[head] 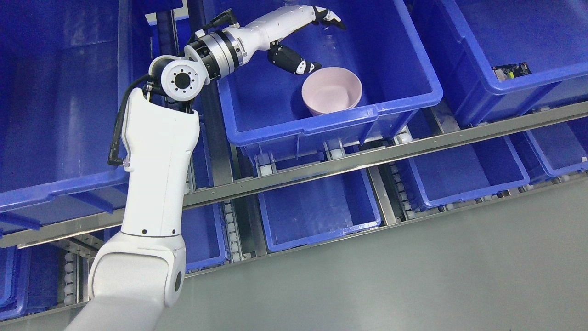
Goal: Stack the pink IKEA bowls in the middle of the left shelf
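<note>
Blue bins on metal shelf rails fill our view. We see the pink bowl (331, 89) upright in the middle bin (257, 124), against its front wall about midway along. Left robot hand (301, 41) hovers inside the bin just up-left of the bowl, fingers spread, holding nothing; thumb tip nearly at the rim. We judge the next reach goes down-right. Right arm not visible. A small green board (511, 71) lies in the neighbouring bin.
</note>
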Robot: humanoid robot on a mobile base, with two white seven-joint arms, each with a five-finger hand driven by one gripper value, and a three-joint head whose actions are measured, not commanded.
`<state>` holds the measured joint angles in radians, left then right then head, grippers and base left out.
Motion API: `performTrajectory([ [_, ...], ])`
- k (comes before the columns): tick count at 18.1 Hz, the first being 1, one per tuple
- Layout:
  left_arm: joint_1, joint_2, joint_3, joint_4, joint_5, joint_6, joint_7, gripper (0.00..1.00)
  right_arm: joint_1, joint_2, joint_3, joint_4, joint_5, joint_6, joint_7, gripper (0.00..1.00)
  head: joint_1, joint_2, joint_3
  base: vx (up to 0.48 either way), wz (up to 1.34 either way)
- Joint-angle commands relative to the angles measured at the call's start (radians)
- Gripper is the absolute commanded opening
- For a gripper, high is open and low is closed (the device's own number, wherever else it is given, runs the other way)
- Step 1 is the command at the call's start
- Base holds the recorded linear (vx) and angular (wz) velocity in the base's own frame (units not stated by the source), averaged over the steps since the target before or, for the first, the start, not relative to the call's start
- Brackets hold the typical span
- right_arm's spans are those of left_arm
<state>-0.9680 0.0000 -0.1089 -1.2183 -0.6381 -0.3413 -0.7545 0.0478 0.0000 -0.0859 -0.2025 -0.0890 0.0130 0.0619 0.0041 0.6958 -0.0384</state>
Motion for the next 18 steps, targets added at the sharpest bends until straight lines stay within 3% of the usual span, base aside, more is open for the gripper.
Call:
performTrajectory([
  [1, 0.011, 0.018, 0.023, 0.037, 0.03, 0.002, 0.272, 0.93, 0.001, -0.017, 0.0, 0.0, 0.0, -0.001, -0.001, 1.0, 0.0, 0.0, 0.0, 0.021, -0.05],
  [3, 0.015, 0.018, 0.037, 0.04, 0.201, 0.004, 0.473, 0.94, 0.0, -0.017, 0.0, 0.0, 0.0, -0.001, -0.001, 1.0, 0.0, 0.0, 0.0, 0.012, -0.03],
  [6, 0.044, 0.018, 0.046, 0.03, 0.642, 0.039, 0.642, 0.94, 0.0, -0.017, 0.0, 0.0, 0.0, -0.001, -0.001, 1.0, 0.0, 0.0, 0.0, 0.0, 0.0],
  [8, 0.112, 0.018, 0.077, -0.047, 0.667, 0.099, 0.668, 0.99, 0.0, -0.017, 0.0, 0.0, -0.001, -0.001, -0.001, 1.0, 0.0, 0.0, 0.0, -0.009, -0.02],
  [13, 0.261, 0.018, 0.08, -0.239, 0.667, 0.185, 0.673, 1.0, 0.0, -0.017, 0.0, 0.0, 0.0, -0.001, -0.001, 1.0, 0.0, 0.0, 0.0, -0.017, -0.03],
  [18, 0.348, 0.018, 0.072, -0.326, 0.667, 0.194, 0.672, 1.0, 0.0, -0.017, 0.0, 0.0, 0.0, -0.001, -0.001, 1.0, 0.0, 0.0, 0.0, -0.079, -0.02],
])
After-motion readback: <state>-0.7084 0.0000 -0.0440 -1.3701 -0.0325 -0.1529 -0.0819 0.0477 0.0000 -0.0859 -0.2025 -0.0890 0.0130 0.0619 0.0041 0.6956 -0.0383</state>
